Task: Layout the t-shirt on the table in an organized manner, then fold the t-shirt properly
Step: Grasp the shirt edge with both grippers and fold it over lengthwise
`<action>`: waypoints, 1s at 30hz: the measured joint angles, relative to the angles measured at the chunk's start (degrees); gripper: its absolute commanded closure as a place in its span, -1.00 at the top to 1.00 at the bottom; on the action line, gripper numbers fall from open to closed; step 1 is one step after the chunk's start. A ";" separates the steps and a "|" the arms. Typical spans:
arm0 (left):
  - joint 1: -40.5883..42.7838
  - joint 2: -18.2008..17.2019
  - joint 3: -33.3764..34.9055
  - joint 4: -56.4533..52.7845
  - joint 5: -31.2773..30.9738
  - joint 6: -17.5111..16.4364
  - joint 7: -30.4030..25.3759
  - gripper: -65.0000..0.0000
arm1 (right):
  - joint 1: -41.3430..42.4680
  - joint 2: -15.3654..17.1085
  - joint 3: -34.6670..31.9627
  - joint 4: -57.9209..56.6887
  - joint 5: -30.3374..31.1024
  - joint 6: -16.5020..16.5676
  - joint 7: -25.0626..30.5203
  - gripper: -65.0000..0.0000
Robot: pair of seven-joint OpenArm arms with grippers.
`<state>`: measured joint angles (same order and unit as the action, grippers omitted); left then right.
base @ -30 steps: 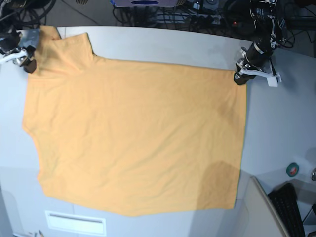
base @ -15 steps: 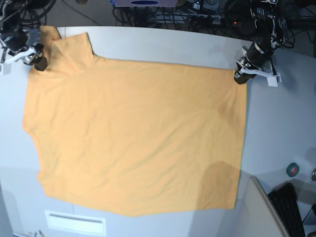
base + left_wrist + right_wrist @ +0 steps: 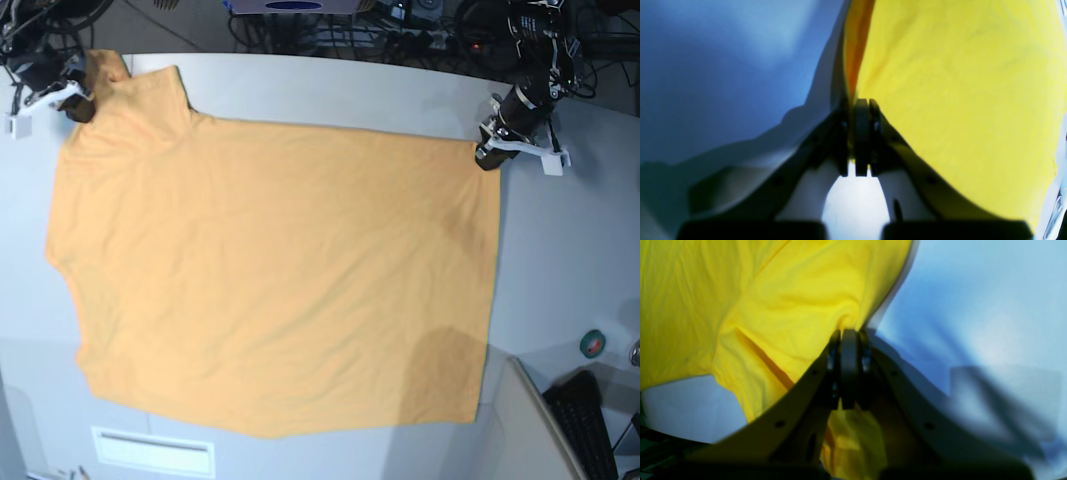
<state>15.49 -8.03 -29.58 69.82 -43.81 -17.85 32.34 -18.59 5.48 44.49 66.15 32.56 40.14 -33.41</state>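
Note:
The light-orange t-shirt (image 3: 270, 290) lies spread flat across the white-grey table (image 3: 330, 90), one sleeve at the far left corner. My left gripper (image 3: 486, 156) sits at the shirt's far right corner. In the left wrist view that gripper (image 3: 861, 103) is shut, with the edge of the t-shirt (image 3: 957, 100) running into its tips. My right gripper (image 3: 80, 106) is at the far left sleeve. The right wrist view shows this gripper (image 3: 848, 331) shut, with the t-shirt (image 3: 773, 306) bunched and puckered at its tips.
A small inset slot plate (image 3: 152, 450) lies near the front edge, below the shirt. At the front right are a green tape roll (image 3: 593, 344), a black keyboard (image 3: 585, 420) and a grey panel (image 3: 530, 430). Cables (image 3: 330, 30) crowd the space behind the table.
My right gripper moved from beside the sleeve onto it, shifted toward the table's far edge, and went from open to shut on the cloth. The left arm has not moved.

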 measured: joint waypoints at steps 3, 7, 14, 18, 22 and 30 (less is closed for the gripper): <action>1.51 0.02 0.02 3.17 0.44 0.85 0.48 -1.00 | -0.46 -0.11 -0.24 1.20 -0.37 -0.02 -0.96 -1.00; 3.56 -0.07 -0.46 7.17 0.74 1.14 0.52 -1.00 | -4.39 -1.66 -0.35 9.18 -1.99 -0.66 -4.39 -1.00; 7.85 -0.02 -0.48 11.74 0.50 1.14 0.48 -1.00 | -9.55 -5.05 -0.35 24.44 -1.68 -0.50 -6.73 -1.00; 11.08 0.02 -0.61 16.72 0.44 1.27 0.96 -1.00 | -11.08 -6.75 0.07 29.79 -2.36 -0.48 -8.46 -1.00; 11.15 0.04 -0.61 20.09 0.44 1.29 0.87 -1.00 | -10.51 -6.64 -0.11 32.81 -2.14 -0.52 -8.46 -1.00; 6.88 0.24 -0.59 20.17 0.20 2.78 1.11 -1.00 | -1.68 -3.72 -0.39 32.57 -2.34 -0.59 -17.16 -1.00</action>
<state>22.37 -7.79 -30.17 90.00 -43.62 -15.07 33.45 -20.27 1.76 44.10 98.72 30.22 39.55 -50.57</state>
